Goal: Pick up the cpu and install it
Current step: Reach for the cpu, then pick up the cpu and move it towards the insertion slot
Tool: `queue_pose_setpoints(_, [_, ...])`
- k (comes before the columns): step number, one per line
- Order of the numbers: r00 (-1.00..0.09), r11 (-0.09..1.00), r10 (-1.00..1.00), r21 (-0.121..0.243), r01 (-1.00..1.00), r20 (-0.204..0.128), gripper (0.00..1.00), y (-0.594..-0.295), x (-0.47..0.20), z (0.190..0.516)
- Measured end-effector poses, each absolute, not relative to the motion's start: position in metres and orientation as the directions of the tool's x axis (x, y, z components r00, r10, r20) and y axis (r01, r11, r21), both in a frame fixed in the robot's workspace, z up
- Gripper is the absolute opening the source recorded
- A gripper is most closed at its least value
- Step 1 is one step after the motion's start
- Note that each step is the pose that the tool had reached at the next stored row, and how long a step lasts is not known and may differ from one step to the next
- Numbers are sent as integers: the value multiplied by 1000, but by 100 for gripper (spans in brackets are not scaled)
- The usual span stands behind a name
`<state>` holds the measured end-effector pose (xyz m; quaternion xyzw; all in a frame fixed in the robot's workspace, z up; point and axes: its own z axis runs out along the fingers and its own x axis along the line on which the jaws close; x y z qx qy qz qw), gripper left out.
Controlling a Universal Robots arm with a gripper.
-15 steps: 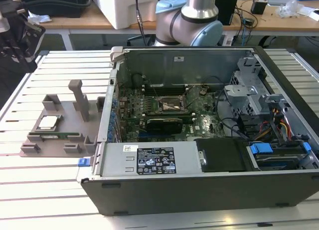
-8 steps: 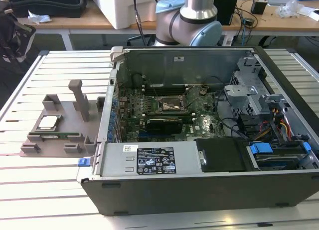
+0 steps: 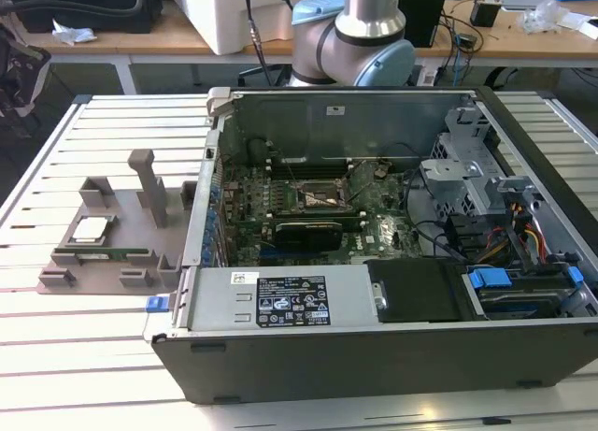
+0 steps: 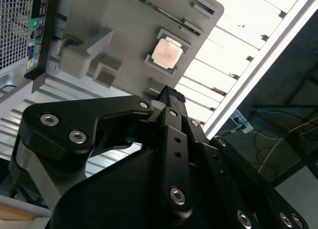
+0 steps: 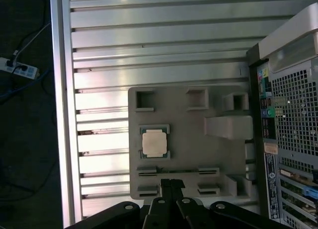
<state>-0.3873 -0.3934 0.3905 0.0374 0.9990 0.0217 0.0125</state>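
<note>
The cpu (image 3: 91,229) is a small silvery square chip lying flat in a recess of the grey holder tray (image 3: 126,272), on the slatted table at the exterior view's left. Both wrist views look down on it from well above: the cpu (image 5: 153,142) sits in its square pocket of the tray (image 5: 189,154), and again as the cpu (image 4: 166,52). My gripper (image 5: 172,183) hangs high over the tray's edge, apart from the chip, with its black fingers (image 4: 170,96) pressed together and nothing between them. The motherboard socket (image 3: 320,197) lies inside the open computer case (image 3: 374,356).
The robot arm (image 3: 364,24) rises behind the case. A tall grey post (image 3: 146,183) stands on the tray, and a green memory stick (image 3: 112,254) lies in a slot along its front. Cables and drive bays (image 3: 505,235) fill the case's right side. The table edge (image 5: 62,114) is close to the tray.
</note>
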Motion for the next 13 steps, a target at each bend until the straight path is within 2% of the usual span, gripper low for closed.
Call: queue_pose_setpoints(13, [-997, 996, 75, 44, 74, -23, 11, -393, -390, 390])
